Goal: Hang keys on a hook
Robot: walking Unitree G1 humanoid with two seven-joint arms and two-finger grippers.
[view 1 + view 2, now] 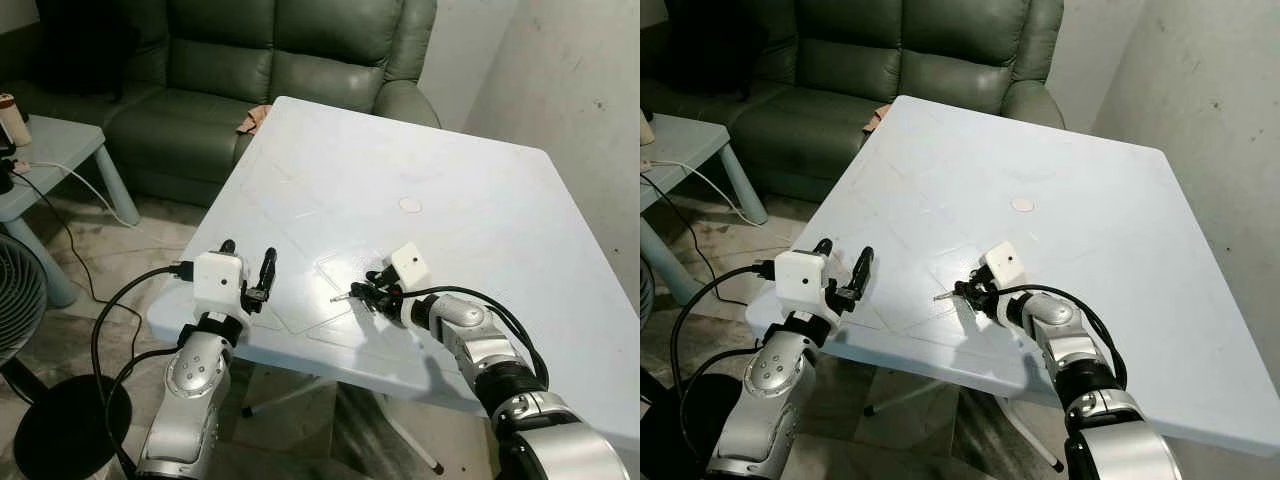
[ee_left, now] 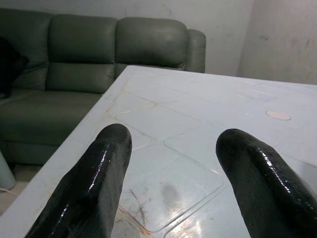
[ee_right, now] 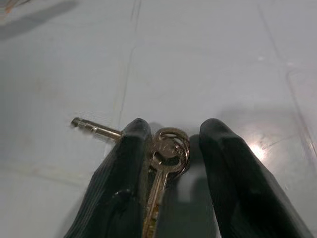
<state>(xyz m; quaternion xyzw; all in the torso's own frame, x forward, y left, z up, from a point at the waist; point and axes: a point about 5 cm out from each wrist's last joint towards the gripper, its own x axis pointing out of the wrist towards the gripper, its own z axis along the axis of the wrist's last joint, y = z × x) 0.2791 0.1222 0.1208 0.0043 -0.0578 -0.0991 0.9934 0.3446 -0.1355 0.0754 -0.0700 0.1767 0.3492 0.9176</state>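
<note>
A small bunch of brass keys on a ring lies on the white table near its front edge. My right gripper is low over the table with a finger on each side of the key ring, open by a narrow gap; one finger touches the ring. One key's shaft sticks out to the left past the fingers. My left gripper is open at the table's front left corner, holding nothing, its fingertips pointing across the tabletop.
A dark green sofa stands behind the table. A pale blue side table, a cable and a fan are on the left. A wall closes the right side. A small round mark is on the tabletop.
</note>
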